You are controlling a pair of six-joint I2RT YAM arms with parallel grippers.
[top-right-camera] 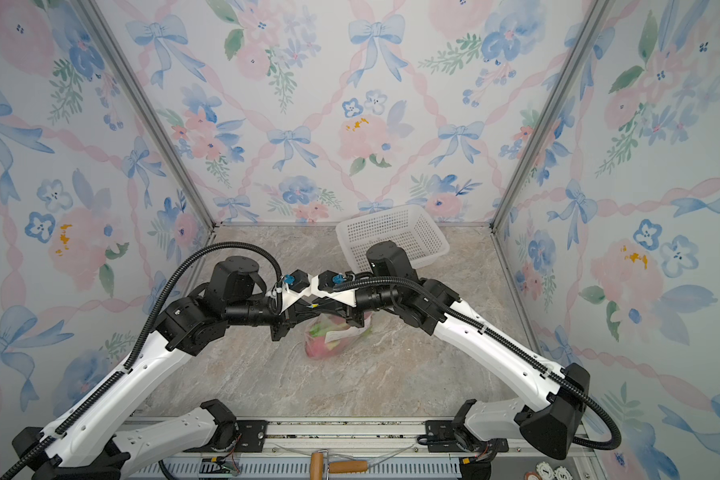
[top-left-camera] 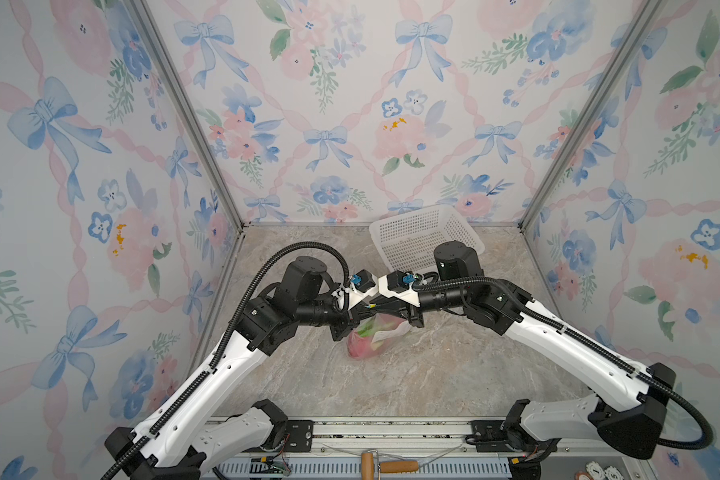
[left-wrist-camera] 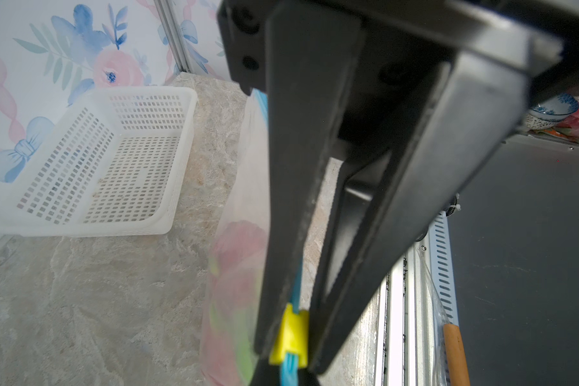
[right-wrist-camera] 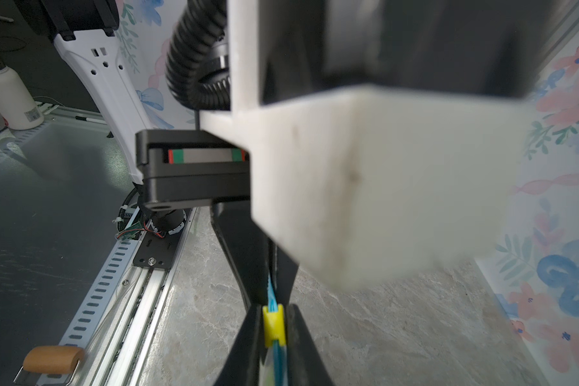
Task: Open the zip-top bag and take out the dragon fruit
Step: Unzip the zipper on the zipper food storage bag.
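The clear zip-top bag [top-left-camera: 385, 332] [top-right-camera: 341, 338] hangs under both grippers at mid-table, and the pink and green dragon fruit [top-left-camera: 360, 349] [left-wrist-camera: 238, 264] shows through it. My left gripper [left-wrist-camera: 288, 376] is shut on the light-blue zip strip [right-wrist-camera: 270, 294], right beside the yellow tab [left-wrist-camera: 290, 337] [right-wrist-camera: 274, 326]. My right gripper [right-wrist-camera: 274, 315] comes in from the opposite side, tip to tip with the left. Its fingers [right-wrist-camera: 248, 347] are closing on both sides of the yellow tab. In both top views the arms' wrists hide the bag's top edge.
A white perforated basket [top-left-camera: 425, 241] [top-right-camera: 391, 235] [left-wrist-camera: 107, 160] stands tilted against the back wall, right of centre. A wooden-handled tool [top-left-camera: 391, 466] [right-wrist-camera: 52, 359] lies on the front rail. Floral walls close the left, back and right.
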